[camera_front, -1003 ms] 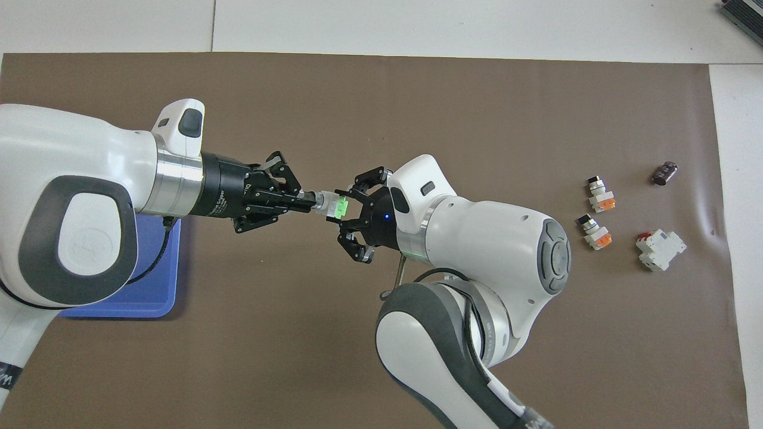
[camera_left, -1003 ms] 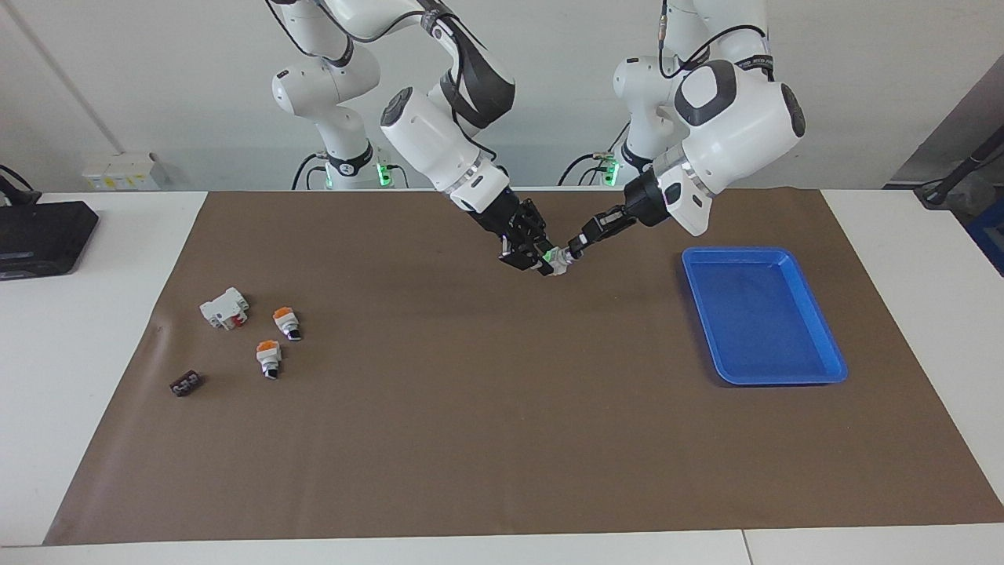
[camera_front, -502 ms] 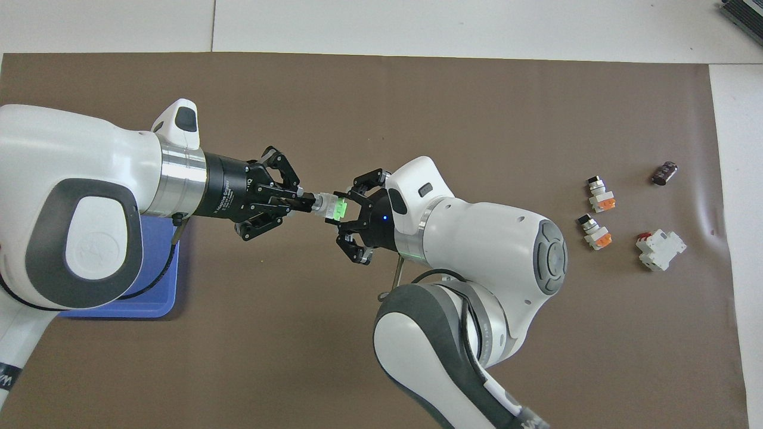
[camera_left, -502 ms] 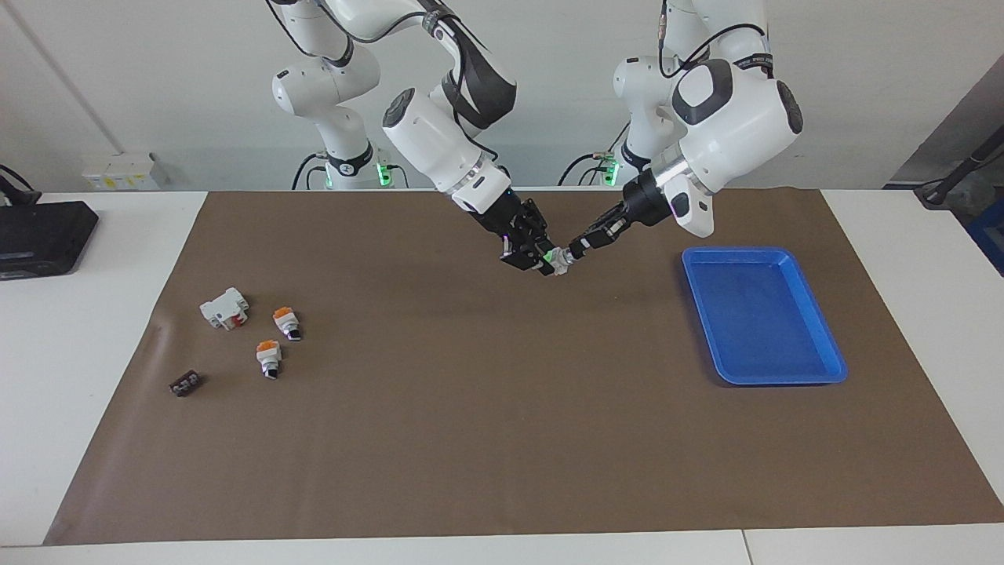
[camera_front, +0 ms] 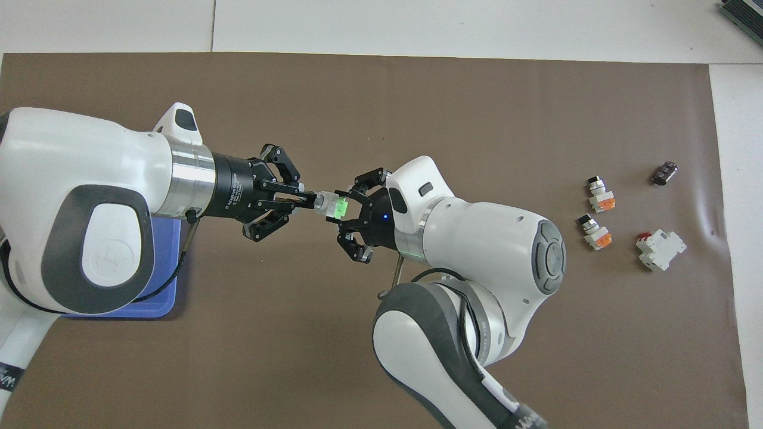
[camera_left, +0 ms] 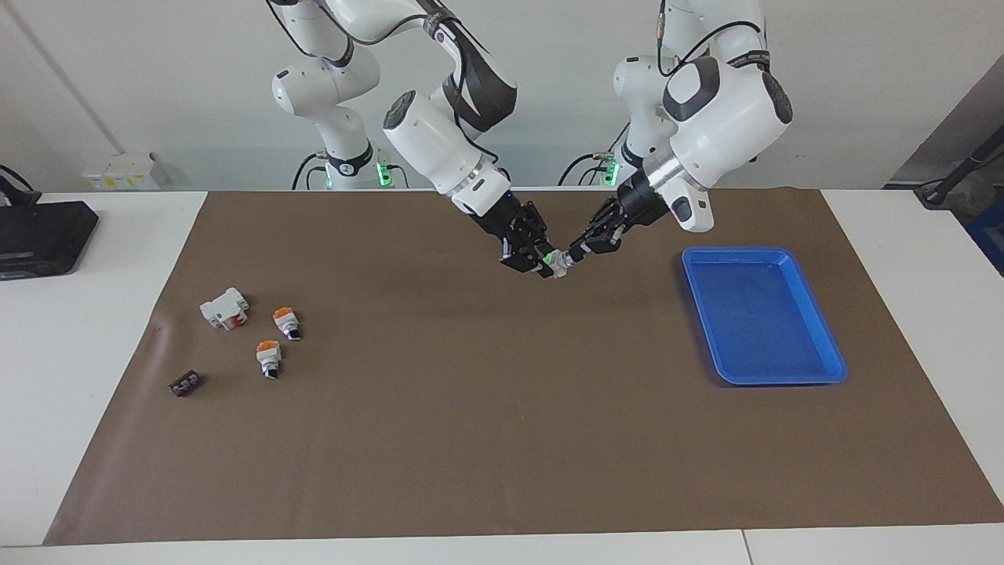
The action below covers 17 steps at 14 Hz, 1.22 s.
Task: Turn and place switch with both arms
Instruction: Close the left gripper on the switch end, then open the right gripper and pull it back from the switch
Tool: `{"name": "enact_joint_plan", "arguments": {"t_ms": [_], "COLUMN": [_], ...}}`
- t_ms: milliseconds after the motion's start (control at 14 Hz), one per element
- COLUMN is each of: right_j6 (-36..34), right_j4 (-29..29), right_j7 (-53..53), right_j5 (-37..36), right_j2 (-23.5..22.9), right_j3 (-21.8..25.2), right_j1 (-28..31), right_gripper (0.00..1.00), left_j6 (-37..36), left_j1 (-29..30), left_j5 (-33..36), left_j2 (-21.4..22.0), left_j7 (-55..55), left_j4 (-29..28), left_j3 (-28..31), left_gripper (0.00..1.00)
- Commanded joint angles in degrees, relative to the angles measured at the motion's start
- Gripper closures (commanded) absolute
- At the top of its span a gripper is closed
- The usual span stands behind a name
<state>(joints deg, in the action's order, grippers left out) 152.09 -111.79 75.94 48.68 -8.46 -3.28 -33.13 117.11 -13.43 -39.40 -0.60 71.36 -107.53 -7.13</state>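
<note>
Claws: two. The right claw [camera_front: 349, 215] and the left claw [camera_front: 303, 201] meet in the air over the middle of the brown mat [camera_left: 471, 439].
Switch: one, white with a green end, the switch [camera_front: 331, 205] is held up between the two claws, clear of the mat.
Right claw: closed on the green end of the switch.
Left claw: closed on the knob tip at the switch's other end.
Tray: one blue tray [camera_left: 816, 369] on the mat at the left arm's end of the desk [camera_left: 902, 251], with nothing in it.
Orange switches: two, lying on the mat at the right arm's end, one orange switch [camera_front: 591, 231] a little nearer to the robots than the second orange switch [camera_front: 600, 194], close together but apart.
White block: one white block [camera_front: 660, 250] with red on it, just beside the two orange switches, toward the mat's edge.
Dark part: one small dark part [camera_front: 664, 173], farthest from the robots of that group.
Black box: one black box [camera_left: 39, 235] on the bare desk off the mat at the right arm's end.
Writing: small print runs round the left claw's black collar, too fine to read.
</note>
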Motion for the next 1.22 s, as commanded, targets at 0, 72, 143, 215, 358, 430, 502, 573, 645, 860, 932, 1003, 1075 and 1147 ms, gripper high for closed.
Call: {"name": "enact_joint_plan", "arguments": {"t_ms": [0,72,143,215,358,430,502,573,645,860,932,1003,1075,1147], "right_j6": [1.0,1.1,1.0,0.8,0.7,0.7,0.4,0.5,0.4,-0.1,-1.6,-4.1,-5.8,-7.1], "right_j4": [0.8,0.8,0.8,0.7,0.4,0.2,-0.1,-1.1,-2.3,-4.1,-4.2,-4.1,-4.1,-4.1], "right_j7": [-2.8,-2.5,-2.5,-2.6,-2.5,-2.5,-2.5,-2.5,-2.5,-2.5,-2.5,-2.5,-2.5,-3.0], "right_j5": [0.5,0.5,0.5,0.5,0.5,0.5,0.5,0.5,0.4,0.4,0.2,-0.8,-4.1,-7.6], "right_j2": [1.0,1.4,1.9,2.3,2.9,2.9,3.1,3.9,4.9,6.8,7.3,7.5,7.5,7.7], "right_j3": [-0.5,-0.5,-0.5,-0.5,-0.5,-0.5,-0.4,-0.1,0.0,0.0,0.0,0.1,0.1,0.1], "right_j1": [-0.5,-0.5,-0.5,-0.4,-0.4,-0.3,0.1,0.6,2.8,10.9,13.6,16.8,19.8,22.5], "right_gripper": [0.98,0.06,0.0,0.0,0.0,0.0,0.0,0.0,0.0,0.0,0.0,0.0,0.0,0.0], "left_j6": [4.1,4.0,4.0,4.0,3.9,3.9,3.9,3.7,3.3,1.8,1.8,1.7,1.5,0.9], "left_j1": [-0.7,-0.5,-0.5,-0.5,-0.5,-0.5,-0.5,-0.4,-0.2,2.3,3.2,4.5,6.0,8.1], "left_j5": [1.2,1.2,1.4,3.3,5.2,5.2,5.3,5.4,5.9,11.9,14.5,16.5,17.5,17.7], "left_j2": [0.2,0.2,0.2,0.2,0.2,0.2,0.1,0.1,0.1,0.2,0.2,0.2,0.2,0.3], "left_j7": [3.3,5.3,7.5,9.4,12.0,12.3,12.7,12.7,12.7,12.1,11.7,10.7,8.7,5.4], "left_j4": [-2.5,-2.5,-2.4,-2.3,-2.2,-2.2,-2.2,-2.2,-2.2,-1.9,-1.9,-1.9,-2.2,-2.4], "left_j3": [0.6,0.6,0.7,0.6,0.6,0.6,0.7,0.8,1.1,1.2,1.2,1.2,1.2,1.2], "left_gripper": [1.0,1.0,1.0,1.0,1.0,1.0,1.0,1.0,1.0,1.0,1.0,1.0,1.0,1.0]}}
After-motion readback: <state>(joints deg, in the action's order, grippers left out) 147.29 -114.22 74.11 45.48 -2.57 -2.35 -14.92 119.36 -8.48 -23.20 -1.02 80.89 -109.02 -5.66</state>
